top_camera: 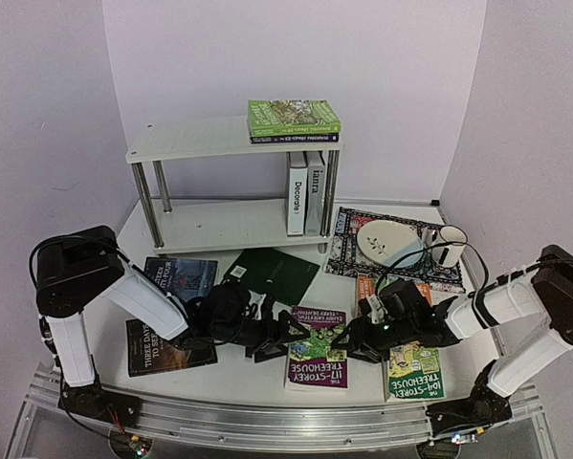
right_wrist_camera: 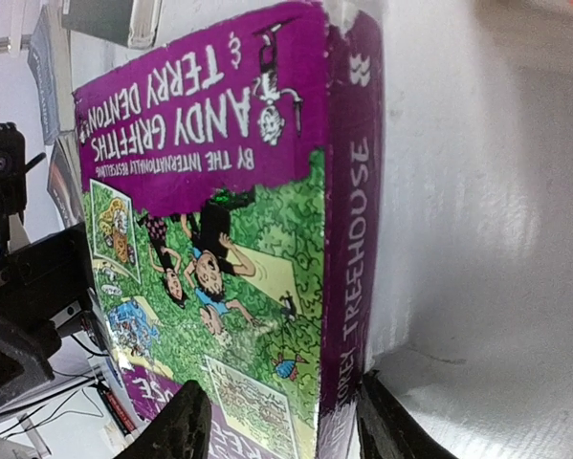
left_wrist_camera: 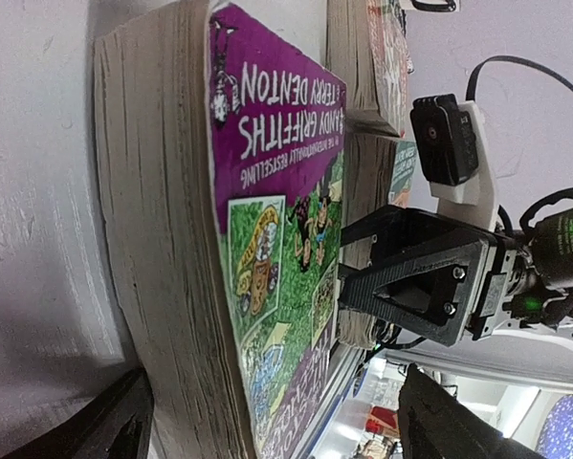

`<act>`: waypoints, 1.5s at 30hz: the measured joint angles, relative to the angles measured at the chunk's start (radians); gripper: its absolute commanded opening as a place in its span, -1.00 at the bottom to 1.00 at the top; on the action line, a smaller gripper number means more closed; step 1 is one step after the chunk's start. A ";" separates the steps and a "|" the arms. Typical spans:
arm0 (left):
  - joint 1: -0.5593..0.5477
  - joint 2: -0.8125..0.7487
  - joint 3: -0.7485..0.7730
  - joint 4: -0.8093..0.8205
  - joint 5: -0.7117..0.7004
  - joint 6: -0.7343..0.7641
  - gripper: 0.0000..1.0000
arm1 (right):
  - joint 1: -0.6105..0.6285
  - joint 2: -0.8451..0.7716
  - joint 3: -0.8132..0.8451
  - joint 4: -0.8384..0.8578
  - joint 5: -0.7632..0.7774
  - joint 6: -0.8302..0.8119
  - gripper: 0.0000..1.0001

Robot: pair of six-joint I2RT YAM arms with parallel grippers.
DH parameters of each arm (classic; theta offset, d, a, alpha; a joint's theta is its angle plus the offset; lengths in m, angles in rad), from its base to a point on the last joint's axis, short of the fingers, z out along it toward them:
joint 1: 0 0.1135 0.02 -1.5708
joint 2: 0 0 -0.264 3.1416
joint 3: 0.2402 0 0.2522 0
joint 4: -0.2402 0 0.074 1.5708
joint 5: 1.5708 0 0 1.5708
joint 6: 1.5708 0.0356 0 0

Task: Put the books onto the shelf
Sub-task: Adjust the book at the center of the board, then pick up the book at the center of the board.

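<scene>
Purple Treehouse paperback (top_camera: 317,349) lay flat near the worktop's (top_camera: 240,379) front edge, well short of the shelf (top_camera: 200,140). Left jaws stood wide, straddling its page side without touching, seemingly leaving it to the right jaws. Those were half closed round the spine, though I couldn't tell if they gripped.

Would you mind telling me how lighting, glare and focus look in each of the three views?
Top external view: soft, even light with a lilac cast; the front rail looks bowed, likely lens distortion. Left wrist view: glare whitens the lower cover of the purple Treehouse book; the left hand's fingers are dark and soft. Right wrist view: title sharp, the right hand's fingers blurred.
</scene>
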 measured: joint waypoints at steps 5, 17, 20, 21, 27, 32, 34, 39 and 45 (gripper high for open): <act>0.003 0.014 0.006 -0.027 -0.004 0.010 -0.06 | -0.001 0.000 0.000 0.009 0.022 0.018 -0.02; 0.003 0.012 0.027 -0.103 -0.003 0.087 -0.41 | -0.001 0.000 -0.008 0.020 0.028 0.037 -0.06; 0.003 0.007 0.028 -0.105 -0.001 0.092 -0.53 | -0.001 -0.002 -0.011 0.025 0.030 0.039 -0.07; 0.003 0.006 0.029 -0.105 0.002 0.096 -0.65 | -0.001 -0.002 -0.012 0.026 0.030 0.039 -0.07; 0.010 0.000 0.040 -0.103 0.019 0.109 -1.00 | -0.001 -0.011 -0.016 0.022 0.039 0.039 0.15; 0.007 -0.017 0.040 -0.098 0.024 0.115 -1.00 | 0.002 -0.053 -0.019 0.015 0.042 0.026 0.71; 0.007 -0.033 0.037 -0.097 0.023 0.120 -1.00 | 0.003 -0.085 -0.019 0.001 0.051 0.012 0.85; 0.020 -0.097 -0.004 -0.080 0.028 0.116 -1.00 | 0.006 -0.171 -0.019 -0.040 0.089 -0.002 0.97; 0.050 -0.119 -0.046 0.002 0.051 0.074 -1.00 | 0.006 -0.183 -0.021 -0.038 0.077 0.013 0.61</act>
